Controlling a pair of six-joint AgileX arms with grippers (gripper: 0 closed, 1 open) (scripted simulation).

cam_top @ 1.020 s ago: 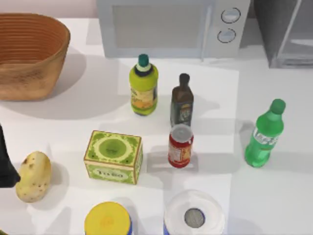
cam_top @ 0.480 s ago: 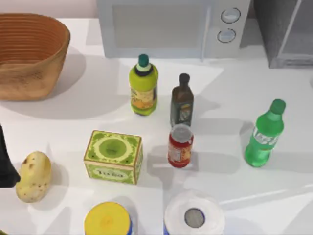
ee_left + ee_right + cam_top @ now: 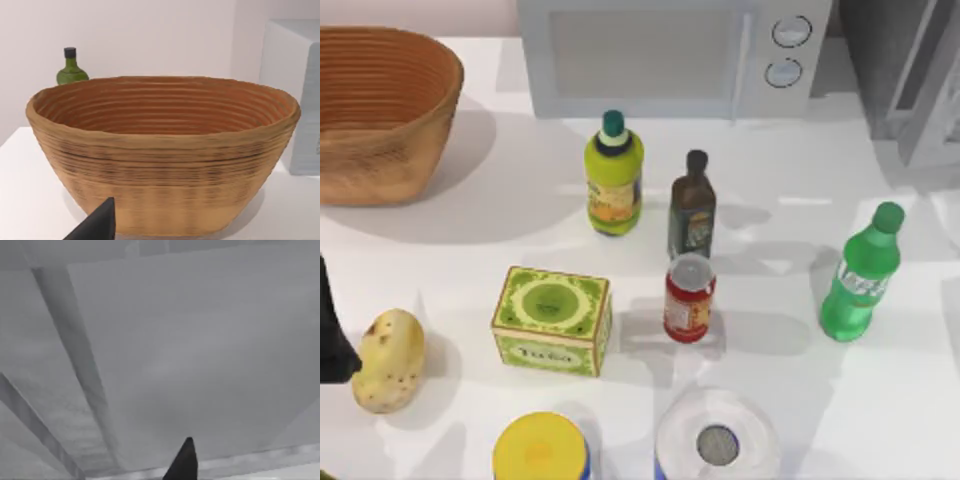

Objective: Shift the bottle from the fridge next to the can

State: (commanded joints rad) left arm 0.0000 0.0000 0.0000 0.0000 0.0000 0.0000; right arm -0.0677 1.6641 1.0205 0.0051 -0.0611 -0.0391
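The bright green bottle [image 3: 861, 275] stands upright on the table's right side, in front of the grey fridge [image 3: 880, 60], whose pale framed door [image 3: 932, 105] angles out at the far right. The red can [image 3: 689, 299] stands mid-table, well to the bottle's left, with bare table between them. In the right wrist view a dark tip of my right gripper [image 3: 182, 465] hangs close before a grey fridge panel [image 3: 200, 355] with pale frame bars. My left arm [image 3: 330, 330] is parked at the left edge beside a potato [image 3: 388, 360]; my left gripper [image 3: 97, 227] faces the basket [image 3: 165, 150].
A white microwave [image 3: 660, 55] stands at the back and a wicker basket [image 3: 380, 110] at the back left. A yellow-green bottle [image 3: 613, 180] and a dark brown bottle [image 3: 692, 205] stand behind the can. A green box [image 3: 552, 320], a yellow-lidded tub [image 3: 542, 450] and a white-lidded container [image 3: 717, 440] are near the front.
The fridge's pale door has shifted at the top right and a shadow has spread over the table's right side. Bottle, can and left arm have stayed put.
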